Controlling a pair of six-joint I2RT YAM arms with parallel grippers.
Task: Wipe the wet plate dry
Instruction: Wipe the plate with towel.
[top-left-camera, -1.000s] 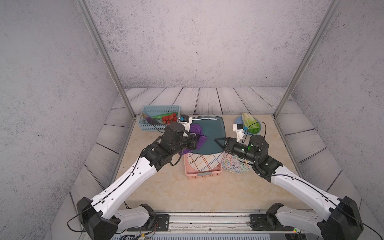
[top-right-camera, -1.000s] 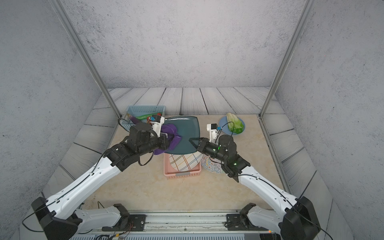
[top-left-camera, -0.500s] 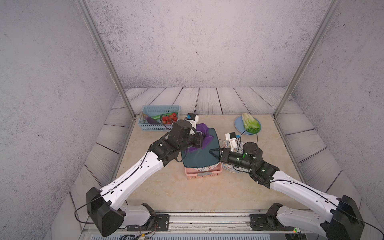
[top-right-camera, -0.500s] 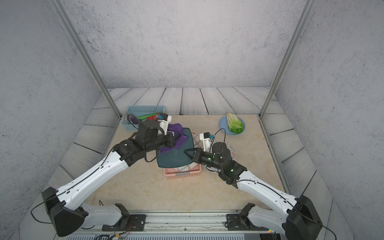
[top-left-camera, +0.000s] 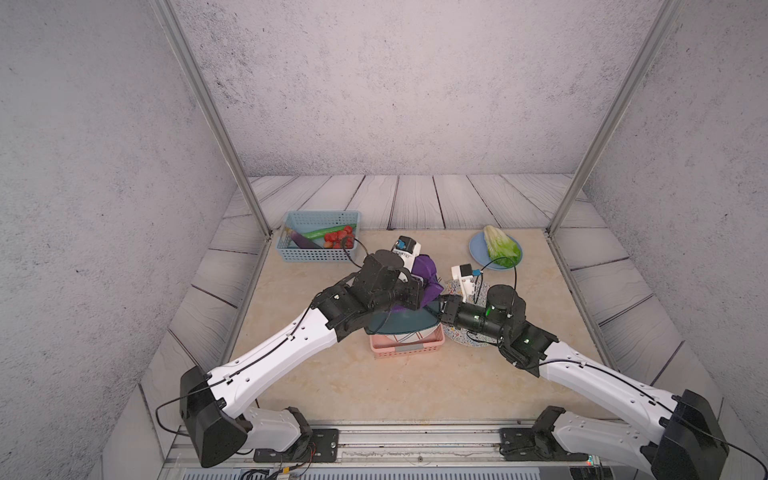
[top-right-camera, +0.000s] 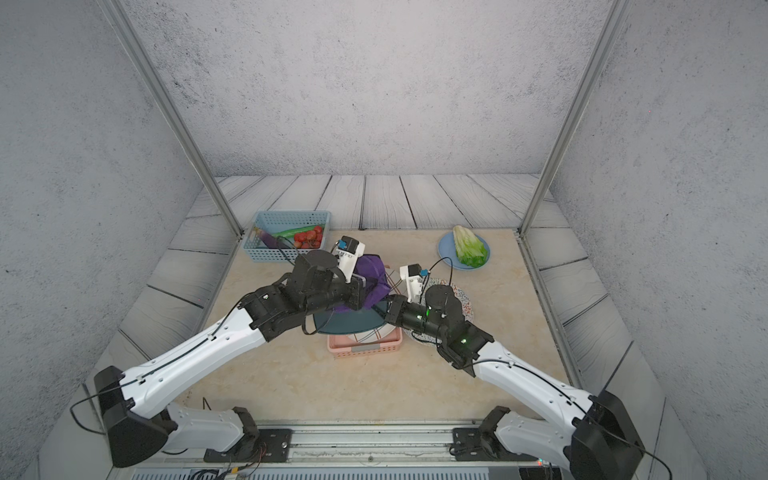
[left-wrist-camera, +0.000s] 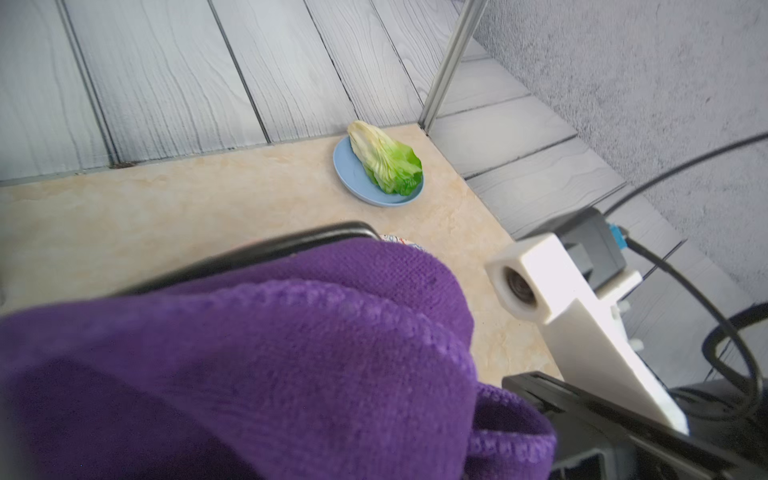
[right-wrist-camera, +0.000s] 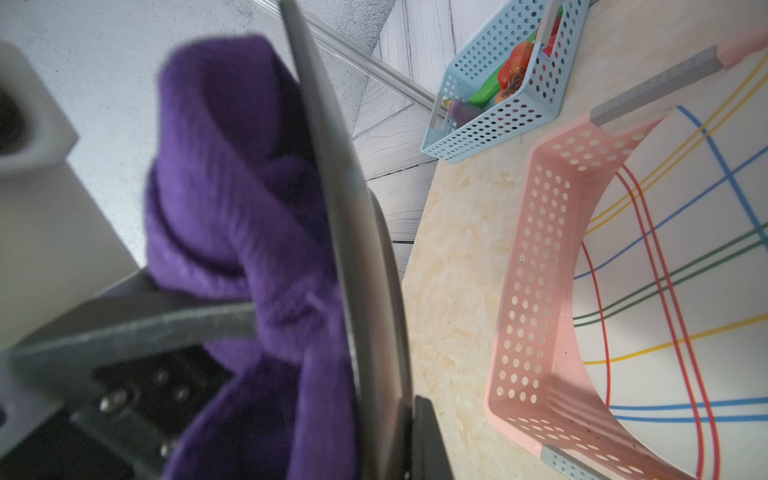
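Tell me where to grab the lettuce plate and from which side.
Pinch the blue plate by its bare rim on the side facing the blue basket, coming in low from there. The lettuce covers the opposite side, and the shallow, thin lip likely suits a pinch.

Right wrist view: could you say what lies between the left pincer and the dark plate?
The purple cloth, bunched against the plate; the right wrist view shows it.

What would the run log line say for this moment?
phase: wipe | left gripper: shut on purple cloth | cloth: against dark plate | right gripper: shut on dark plate rim | dark plate: over pink basket
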